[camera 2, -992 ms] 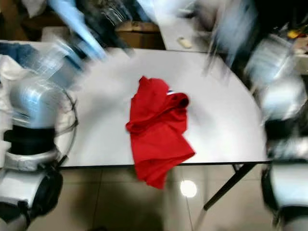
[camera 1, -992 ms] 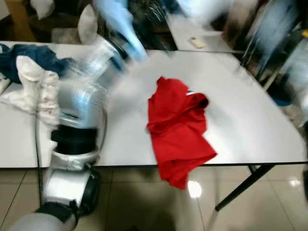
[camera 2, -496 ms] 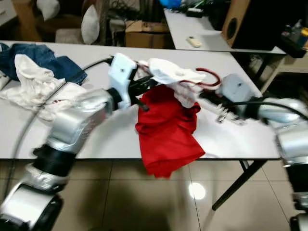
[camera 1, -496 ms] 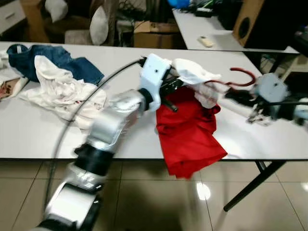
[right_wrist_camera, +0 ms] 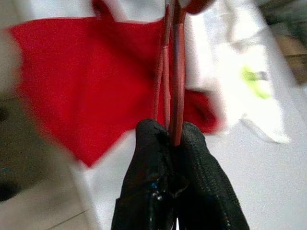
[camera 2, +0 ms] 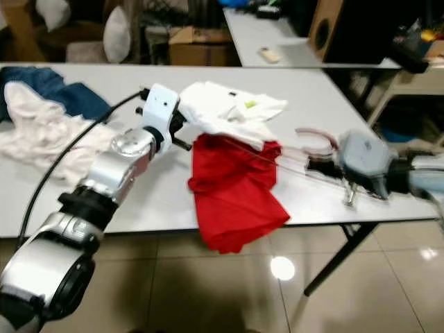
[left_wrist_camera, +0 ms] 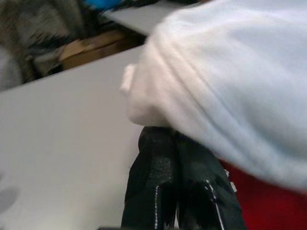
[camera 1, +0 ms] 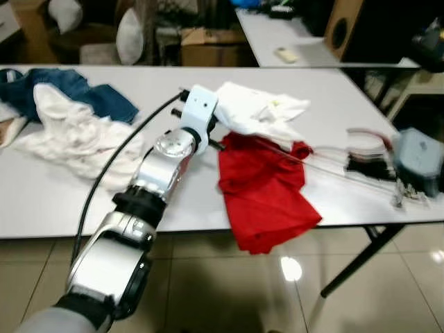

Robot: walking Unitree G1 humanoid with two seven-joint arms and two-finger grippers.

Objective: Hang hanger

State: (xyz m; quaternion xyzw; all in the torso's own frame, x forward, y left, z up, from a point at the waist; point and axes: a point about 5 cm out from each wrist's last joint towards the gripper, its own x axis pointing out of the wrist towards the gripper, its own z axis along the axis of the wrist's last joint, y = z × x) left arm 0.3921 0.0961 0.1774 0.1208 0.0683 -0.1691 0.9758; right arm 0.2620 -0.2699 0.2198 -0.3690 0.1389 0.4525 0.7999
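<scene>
Both arms work over the white table (camera 1: 62, 201). Left gripper (left_wrist_camera: 173, 191), centre of the head views, has its fingers pressed together at the edge of the white shirt (camera 1: 260, 111), which is lifted off the table and draped above the red garment (camera 1: 263, 191); looks like it pinches the shirt hem, though the fabric covers the fingertips. Right gripper (right_wrist_camera: 170, 143), at the right edge of the frame, is clamped on the red hanger (camera 2: 312, 142): thin red wires run from between its fingers toward the shirt, with the hook curving up just beside the gripper.

Progress: the hanger is picked up and is being drawn out of the white shirt, so the garment is coming off the hanger, held between the two arms just above the table. Whether the shoulders are fully clear cannot be told, blurred. Left to do: carry the hanger to a rail and hook it. No rail is visible, so the hanging step is judged not yet begun.

Containers: a cardboard box (camera 1: 208, 38) at the top centre behind the table, contents unreadable. On the table's left sit a cream cloth pile (camera 1: 69, 135) and blue jeans (camera 1: 104, 100), loose, not in any bin.
</scene>
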